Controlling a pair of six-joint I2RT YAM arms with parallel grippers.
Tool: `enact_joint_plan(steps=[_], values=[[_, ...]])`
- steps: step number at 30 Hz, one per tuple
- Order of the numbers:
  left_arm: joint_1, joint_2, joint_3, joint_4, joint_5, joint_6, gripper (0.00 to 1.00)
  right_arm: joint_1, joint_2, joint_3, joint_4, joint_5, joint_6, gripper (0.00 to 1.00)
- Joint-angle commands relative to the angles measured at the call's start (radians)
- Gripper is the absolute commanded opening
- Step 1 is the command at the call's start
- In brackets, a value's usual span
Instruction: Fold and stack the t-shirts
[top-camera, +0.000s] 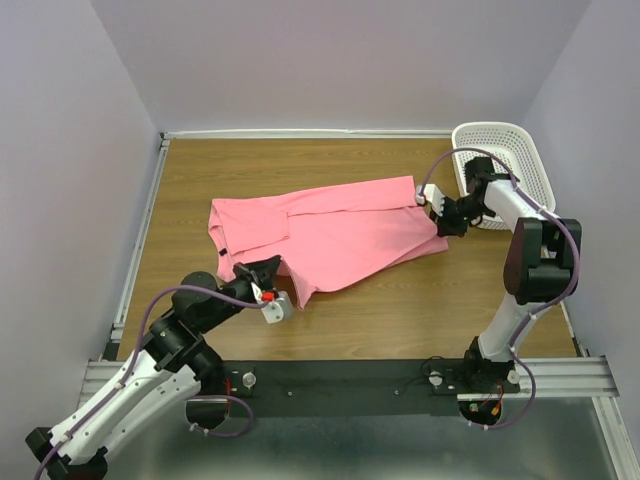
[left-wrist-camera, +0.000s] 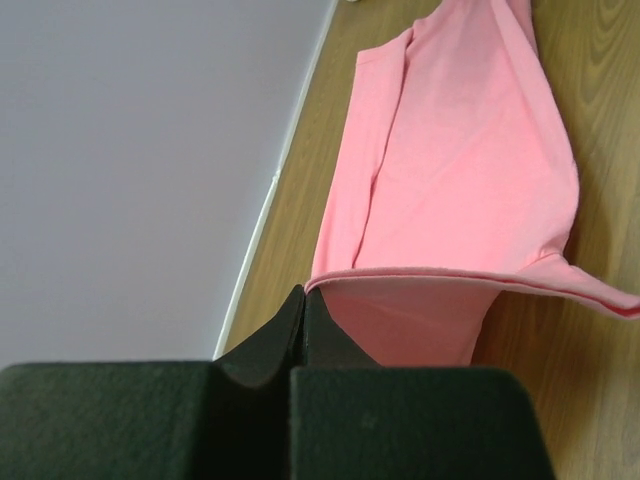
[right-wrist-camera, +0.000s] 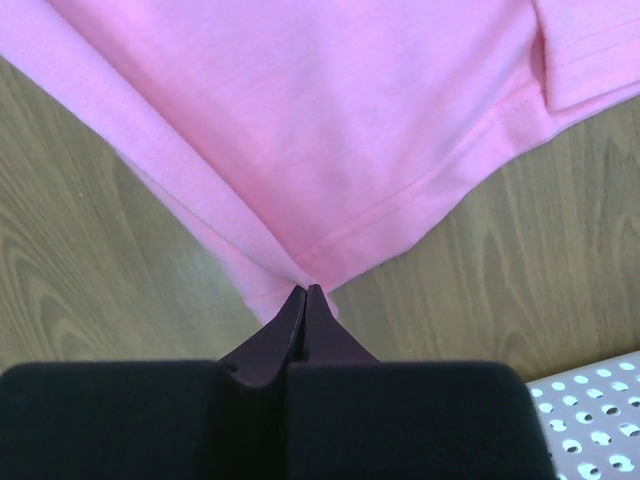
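While both grippers are pressed shut on cloth, treat this as a two-corner carry. Your left gripper (left-wrist-camera: 303, 298) pinches a hem edge of the t-shirt (top-camera: 330, 235) at its near-left end, raised well off the table (top-camera: 400, 300). Your right gripper (right-wrist-camera: 305, 293) pinches a corner at the far-right end, just beside the white basket (top-camera: 505, 150). The shirt lies rumpled and partly doubled across the middle of the wood. You would do best to move both arms together at one height, with the edge between them taut, so the fold lands straight. Mind the basket on the right, and let go only once the layers lie flat.
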Motion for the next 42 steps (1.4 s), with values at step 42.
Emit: enact_joint_plan(steps=[42], values=[[0.079,0.270,-0.017,0.312,-0.489,-0.106,0.00,-0.007,0.161,0.204,0.023,-0.106,0.152,0.01]])
